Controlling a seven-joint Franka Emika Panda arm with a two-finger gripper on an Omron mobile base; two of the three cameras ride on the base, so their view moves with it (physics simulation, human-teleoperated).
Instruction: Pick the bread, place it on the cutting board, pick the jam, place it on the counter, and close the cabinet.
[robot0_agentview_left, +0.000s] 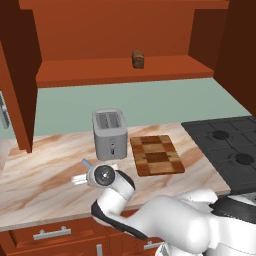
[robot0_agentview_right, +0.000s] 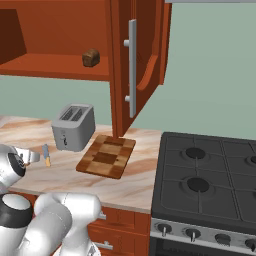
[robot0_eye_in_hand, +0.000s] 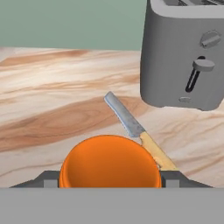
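The jam (robot0_eye_in_hand: 109, 161), a squat, smooth orange jar, sits right between the gripper (robot0_eye_in_hand: 109, 181), whose two dark fingertips press against its sides, pinching it. It hangs low over the counter (robot0_agentview_left: 45, 170), just in front of the toaster (robot0_agentview_left: 110, 132). A tan-handled knife (robot0_eye_in_hand: 135, 131) with a grey blade lies flat on the stone between the jar and the toaster. The white arm bends low along the counter's front edge, with its hand pointing towards the toaster. The cutting board (robot0_agentview_left: 156, 155), a checkered block of light and dark wood, lies just right of the toaster. The bread (robot0_agentview_left: 138, 59), a small dark loaf, stands on the shelf of the open cabinet (robot0_agentview_left: 125, 70), above the toaster. The counter is veined beige-pink marble.
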